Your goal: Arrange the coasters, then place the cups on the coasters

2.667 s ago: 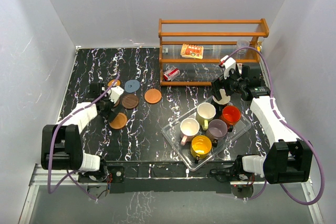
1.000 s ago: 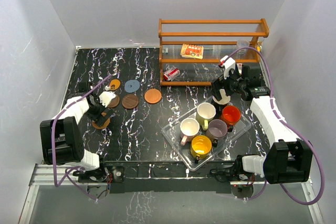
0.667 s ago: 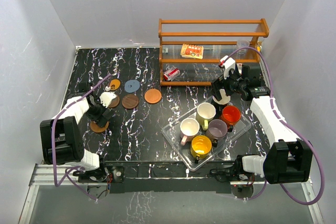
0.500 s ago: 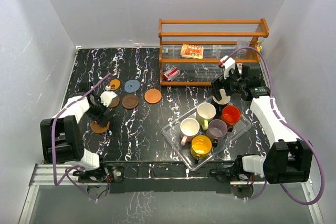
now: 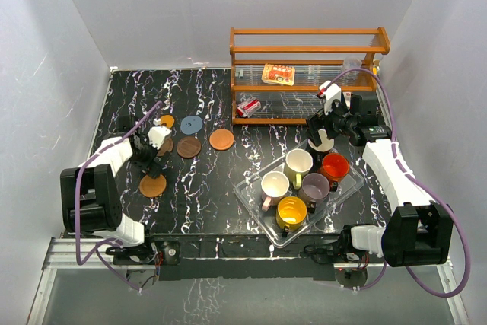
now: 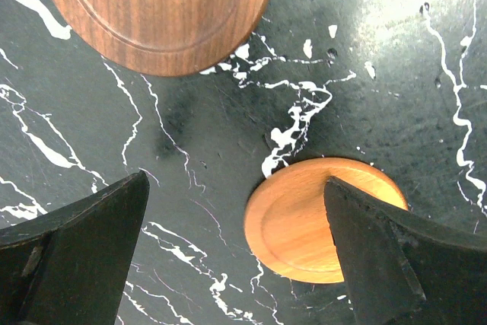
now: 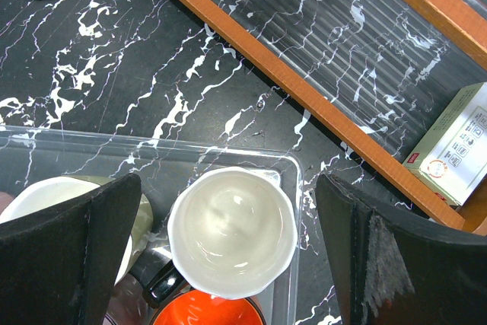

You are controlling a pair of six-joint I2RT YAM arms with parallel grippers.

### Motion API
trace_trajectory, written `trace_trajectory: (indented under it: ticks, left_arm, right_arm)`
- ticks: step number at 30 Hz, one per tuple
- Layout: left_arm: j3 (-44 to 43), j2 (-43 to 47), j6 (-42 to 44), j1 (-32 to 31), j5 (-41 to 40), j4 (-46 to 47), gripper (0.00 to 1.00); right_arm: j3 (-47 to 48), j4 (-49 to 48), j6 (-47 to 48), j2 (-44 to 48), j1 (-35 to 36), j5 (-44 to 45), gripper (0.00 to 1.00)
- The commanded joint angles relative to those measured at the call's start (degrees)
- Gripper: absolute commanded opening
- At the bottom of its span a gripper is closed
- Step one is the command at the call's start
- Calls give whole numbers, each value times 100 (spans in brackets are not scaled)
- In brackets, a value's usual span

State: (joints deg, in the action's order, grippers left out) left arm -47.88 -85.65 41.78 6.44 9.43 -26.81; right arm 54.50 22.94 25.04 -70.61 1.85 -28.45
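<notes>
- Table (image 5: pixel 205 188): black marble look, everything sits on it.
- Shelf (image 5: pixel 308 39): wooden, upper right of the top view.
- Tray (image 5: pixel 245 195): clear plastic, lower right of centre. All six cups stand in it, mouths up.
- Right gripper (image 7: pixel 228 188): jaws spread wide, holding nothing. The black cup (image 7: pixel 232 231) shows right between its fingers in the tray's far corner. It's white inside, with the handle pointing to the lower left of the wrist view.
- Left gripper (image 6: pixel 236 188): spread wide too, and empty. The orange coaster (image 6: pixel 319 218) lies flat between the fingers, closer to the right-hand one, which hides its edge. The dark coaster (image 6: pixel 156 5) is at the top of that view.
- Other cups, packed close: cream cup (image 5: pixel 298 162), red cup (image 5: pixel 334 166), mauve cup (image 5: pixel 314 186), pink cup (image 5: pixel 275 185), yellow cup (image 5: pixel 291 211).
- Coasters are round, so no long side. All lie flat, left of centre, blue coaster (image 5: pixel 191 124) among them.
</notes>
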Motion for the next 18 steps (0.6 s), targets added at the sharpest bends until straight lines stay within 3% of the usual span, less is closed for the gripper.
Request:
trace_trajectory:
  ticks: [1, 18]
  left_arm:
    - [-67, -114, -180, -50, -5, 363, 99]
    - [-53, 72, 29, -39, -572, 372, 99]
  right_arm:
    - [8, -129, 36, 126, -35, -29, 98]
    - [7, -116, 36, 82, -35, -38, 98]
